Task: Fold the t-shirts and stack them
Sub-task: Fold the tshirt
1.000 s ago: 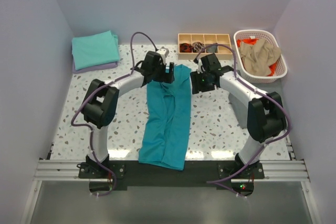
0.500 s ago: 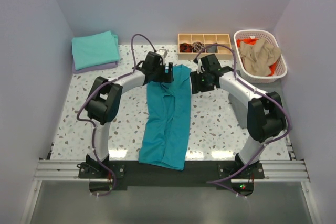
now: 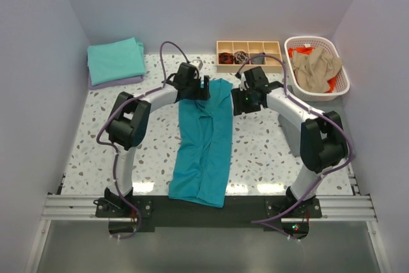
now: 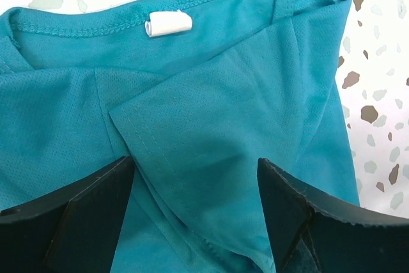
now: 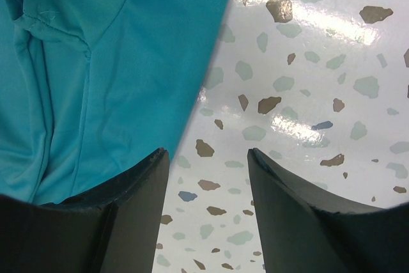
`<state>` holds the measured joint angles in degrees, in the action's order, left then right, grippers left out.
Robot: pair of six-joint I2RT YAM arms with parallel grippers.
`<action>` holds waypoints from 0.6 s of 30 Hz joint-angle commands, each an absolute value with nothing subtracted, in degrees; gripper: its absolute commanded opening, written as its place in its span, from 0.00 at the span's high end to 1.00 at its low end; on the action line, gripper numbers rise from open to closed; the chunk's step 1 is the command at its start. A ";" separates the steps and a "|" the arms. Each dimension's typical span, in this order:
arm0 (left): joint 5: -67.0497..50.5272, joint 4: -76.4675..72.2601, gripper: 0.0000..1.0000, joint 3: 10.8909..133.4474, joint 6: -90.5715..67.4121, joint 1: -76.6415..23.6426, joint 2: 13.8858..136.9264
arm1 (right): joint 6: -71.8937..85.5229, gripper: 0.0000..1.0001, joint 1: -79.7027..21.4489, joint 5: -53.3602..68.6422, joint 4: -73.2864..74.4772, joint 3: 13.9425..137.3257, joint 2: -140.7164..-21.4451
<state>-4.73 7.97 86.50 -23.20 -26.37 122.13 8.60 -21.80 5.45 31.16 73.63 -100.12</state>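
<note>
two tools stand open, gripping nothing. the left tool [image 4: 195, 174] hangs over the collar end of the deep teal t-shirt [image 3: 204, 145], which lies folded lengthwise along the middle of the speckled bench [image 3: 268, 151]; the right tool [image 5: 208, 158] straddles its right edge near the collar.

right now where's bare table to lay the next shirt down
Bare terrazzo lies between the teal shirt and the left arm, and between it and the right arm. The far edge is crowded: folded stack, wooden tray, basket.
</note>
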 commanded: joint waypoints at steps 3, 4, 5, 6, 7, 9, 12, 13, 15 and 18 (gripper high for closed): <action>-5.01 6.68 0.21 88.68 -23.91 -25.93 122.87 | 9.23 0.43 -21.71 4.92 29.71 73.39 -100.46; -5.10 6.68 0.22 88.77 -23.91 -25.93 122.87 | 9.23 0.44 -21.80 5.01 29.62 73.39 -100.46; -5.01 6.77 0.25 88.77 -23.82 -25.93 122.87 | 9.23 0.43 -21.88 4.92 29.62 73.39 -100.55; -4.92 6.77 0.26 89.03 -23.82 -25.93 122.78 | 9.23 0.44 -21.80 5.01 29.62 73.39 -100.55; -4.92 6.68 0.28 89.03 -23.82 -25.93 122.78 | 9.23 0.43 -21.80 5.01 29.53 73.39 -100.63; -4.83 6.50 0.33 89.12 -23.82 -25.93 122.52 | 9.14 0.43 -21.80 5.10 29.45 73.30 -100.90; -4.22 5.89 0.39 88.95 -23.73 -25.93 121.82 | 9.23 0.43 -21.80 5.19 29.44 73.04 -101.25; -4.04 5.80 0.44 88.95 -23.73 -25.93 121.73 | 9.23 0.43 -21.80 5.36 29.36 72.86 -101.25; -3.43 5.89 0.50 89.12 -23.56 -25.84 121.38 | 9.40 0.43 -21.88 5.36 29.36 72.77 -101.42; -2.73 5.80 0.68 89.03 -23.47 -25.84 120.94 | 9.32 0.43 -21.80 5.36 29.44 72.77 -101.60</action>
